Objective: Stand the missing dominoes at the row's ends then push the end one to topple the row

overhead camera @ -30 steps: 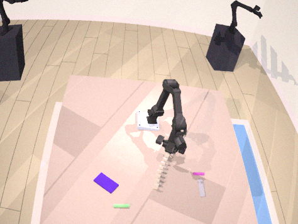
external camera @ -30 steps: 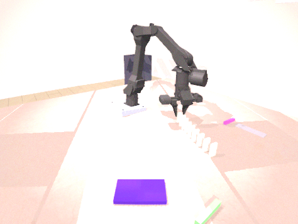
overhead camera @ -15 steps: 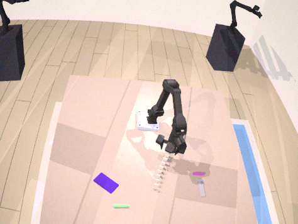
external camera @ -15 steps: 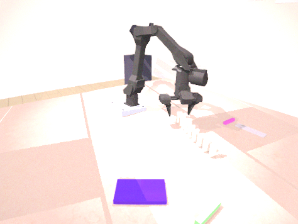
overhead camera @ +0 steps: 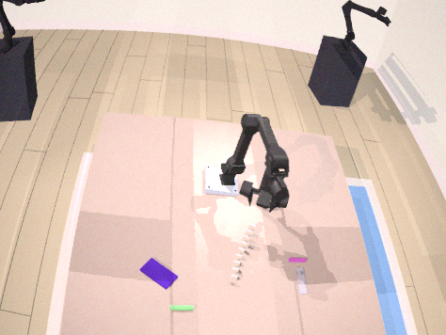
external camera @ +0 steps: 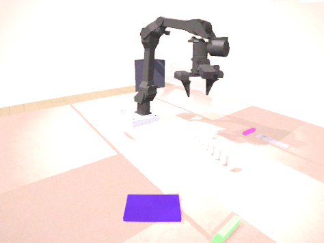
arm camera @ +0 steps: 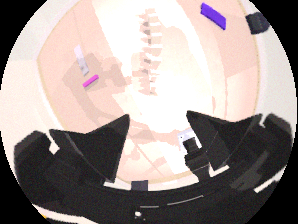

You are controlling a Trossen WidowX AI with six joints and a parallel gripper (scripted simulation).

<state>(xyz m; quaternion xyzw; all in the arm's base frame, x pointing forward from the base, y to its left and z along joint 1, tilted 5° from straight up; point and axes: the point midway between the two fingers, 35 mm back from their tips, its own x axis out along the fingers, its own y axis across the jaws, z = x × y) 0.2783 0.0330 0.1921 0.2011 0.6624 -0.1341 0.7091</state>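
Note:
The row of small pale dominoes stands in a slightly curved line in front of the arm, and it also shows in the wrist view at the upper middle. Several dominoes stand upright at small gaps; strong glare washes out those at the arm's end, so their exact number and spacing cannot be told. No loose domino can be made out lying on the table. My gripper is open with nothing between its fingers. It hangs high above the table, near the arm's end of the row, touching nothing.
A purple block and a green bar lie left of the row in the top view. A magenta bar and a pale strip lie right of it.

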